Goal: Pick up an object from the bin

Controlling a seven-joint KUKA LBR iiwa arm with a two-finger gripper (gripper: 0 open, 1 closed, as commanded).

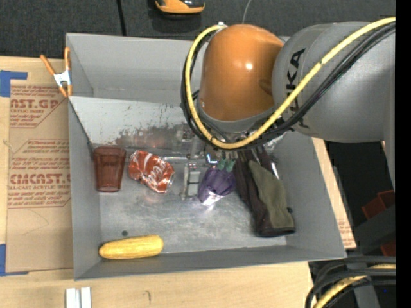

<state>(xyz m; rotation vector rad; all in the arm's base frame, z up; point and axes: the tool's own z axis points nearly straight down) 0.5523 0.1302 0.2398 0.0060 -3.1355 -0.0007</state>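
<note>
gripper [204, 167] seen at middle of bin [115, 69] | purple object [216, 182] just beside it | grip state cannot be told

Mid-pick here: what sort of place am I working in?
Probably a lab bin-picking test rig: a grey metal bin holds unrelated loose props, such as a yellow banana-shaped thing and a dark red cup, and the robot arm reaches in.

Overhead camera, slightly oblique, bin [83, 236] close (arm entering right)
</note>
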